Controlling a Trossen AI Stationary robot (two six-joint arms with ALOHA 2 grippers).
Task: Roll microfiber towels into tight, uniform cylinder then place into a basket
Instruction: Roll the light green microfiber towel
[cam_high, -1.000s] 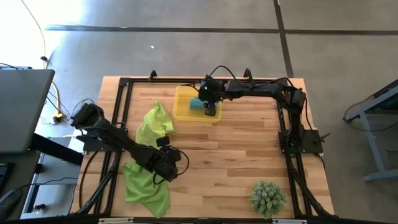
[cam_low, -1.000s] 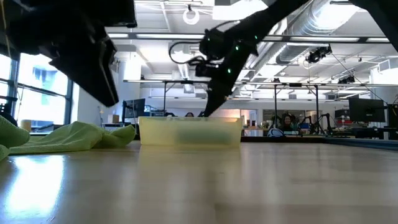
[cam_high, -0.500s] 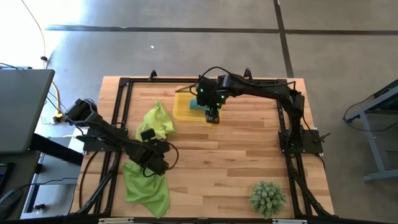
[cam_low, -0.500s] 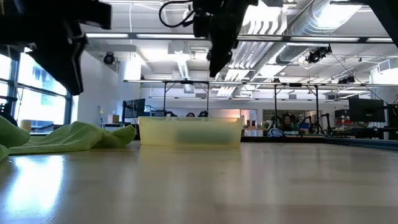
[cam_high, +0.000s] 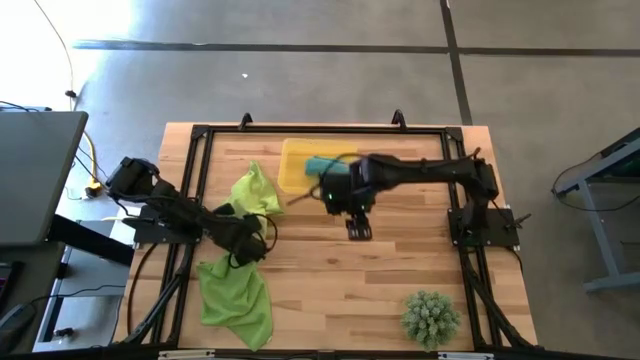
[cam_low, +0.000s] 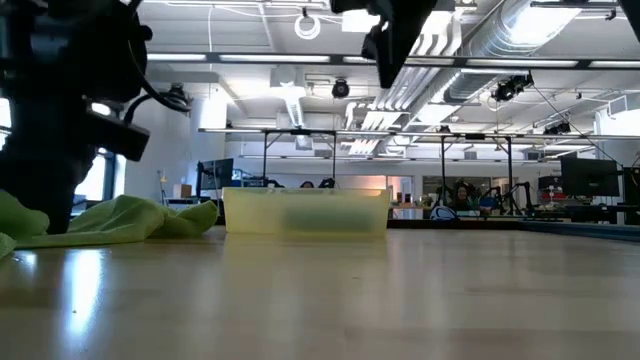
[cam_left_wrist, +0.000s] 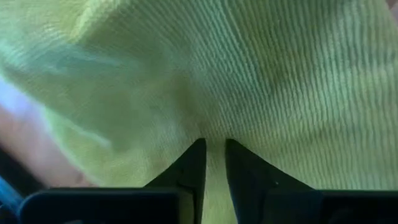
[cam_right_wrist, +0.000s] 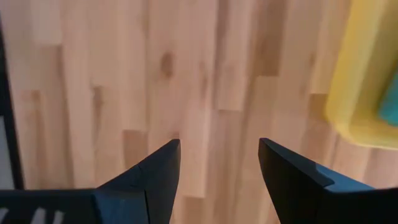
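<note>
The left gripper (cam_high: 250, 232) sits low at the left side of the wooden table (cam_high: 400, 270), between the two lime-green towels. In the left wrist view its fingers (cam_left_wrist: 186, 171) stand almost together, still closing over ribbed lime-green cloth, which shows through the narrow gap between the tips. That cloth fills nearly the whole wrist picture, so which of the two green towels it is cannot be told from there.

One lime-green towel (cam_high: 254, 194) lies crumpled just left of the yellow basket (cam_high: 292, 165). The second lime-green towel (cam_high: 238, 302) is spread loosely near the front left corner of the table. In the low view a green towel (cam_low: 120, 220) lies bunched up on the table surface to the left of the basket (cam_low: 305, 213), apart from it.

A teal towel (cam_high: 322, 165) rests inside the basket, at the back centre of the table.

The right gripper (cam_high: 358, 228) hangs above bare wood in front of the basket, near the table's middle. Its jaws are wide apart and hold nothing; the right wrist view shows only table boards between the fingers (cam_right_wrist: 158, 171), with the basket corner (cam_right_wrist: 360, 93) to one side.

A spiky green plant (cam_high: 431, 316) stands at the front right of the table.
</note>
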